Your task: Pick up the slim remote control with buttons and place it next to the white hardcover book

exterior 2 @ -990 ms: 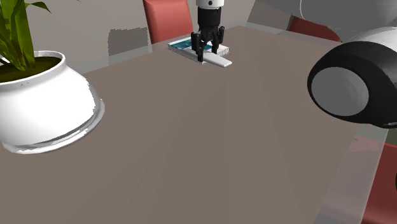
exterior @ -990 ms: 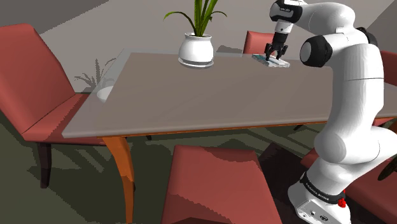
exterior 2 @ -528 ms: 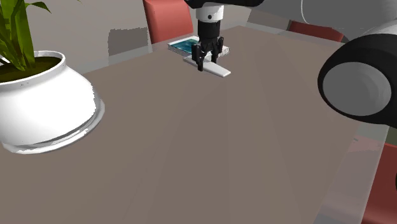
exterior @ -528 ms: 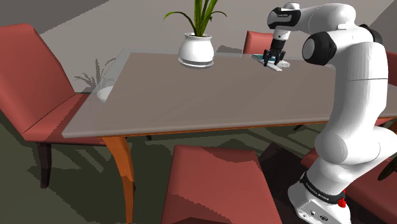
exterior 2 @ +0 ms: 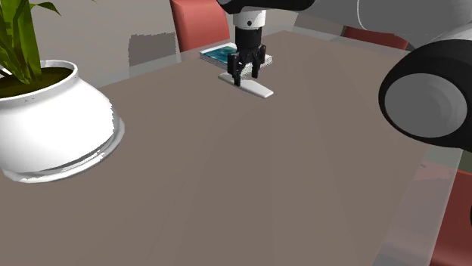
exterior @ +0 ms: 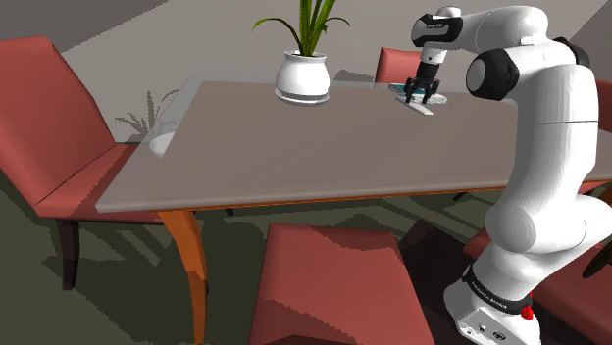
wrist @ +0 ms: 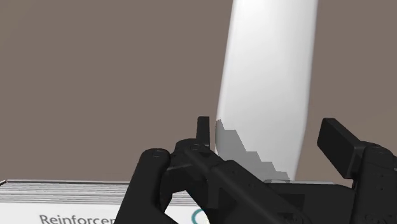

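**Hovering end effector (exterior 2: 247,70), white remote (exterior 2: 246,85) flat beside the book (exterior 2: 217,54)**

Seen in the second exterior view, the black end effector hangs fingers-down just above the slim, plain white remote. It straddles the end of the remote nearest the book. In the wrist view the two fingers (wrist: 337,144) stand spread apart with the remote (wrist: 270,83) between them, and they clasp nothing.

The remote lies flat on the grey-brown tabletop (exterior 2: 227,189). The book, flat with a teal cover and white page edges, sits just beside it at about 11 o'clock in the second exterior view. Whether the two touch cannot be told.

A white pot (exterior 2: 53,125) holding a green plant (exterior 2: 17,38) stands well apart, at about 8 o'clock from the remote. A red chair (exterior 2: 198,21) rises past the tabletop's far edge, near 12 o'clock from the book.

In the shoulder view the pot (exterior: 301,76) is at 9 o'clock from the end effector (exterior: 423,91).
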`<action>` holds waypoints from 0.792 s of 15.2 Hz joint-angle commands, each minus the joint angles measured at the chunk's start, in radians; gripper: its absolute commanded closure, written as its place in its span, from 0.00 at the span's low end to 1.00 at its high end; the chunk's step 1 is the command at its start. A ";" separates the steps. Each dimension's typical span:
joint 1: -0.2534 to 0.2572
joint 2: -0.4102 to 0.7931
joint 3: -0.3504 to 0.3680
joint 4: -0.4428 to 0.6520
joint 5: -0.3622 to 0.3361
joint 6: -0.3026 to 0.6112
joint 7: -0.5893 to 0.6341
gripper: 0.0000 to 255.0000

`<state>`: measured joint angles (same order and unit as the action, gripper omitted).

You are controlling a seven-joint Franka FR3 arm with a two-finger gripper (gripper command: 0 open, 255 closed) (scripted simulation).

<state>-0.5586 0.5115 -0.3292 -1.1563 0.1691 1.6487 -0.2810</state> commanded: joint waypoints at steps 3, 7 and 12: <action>0.000 0.000 0.000 0.000 0.000 0.000 0.000 0.00; -0.015 0.022 0.001 0.104 0.005 -0.081 0.003 0.00; -0.035 0.056 0.003 0.222 0.014 -0.165 0.006 0.00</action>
<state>-0.5922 0.5663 -0.3260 -0.9402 0.1832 1.4897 -0.2744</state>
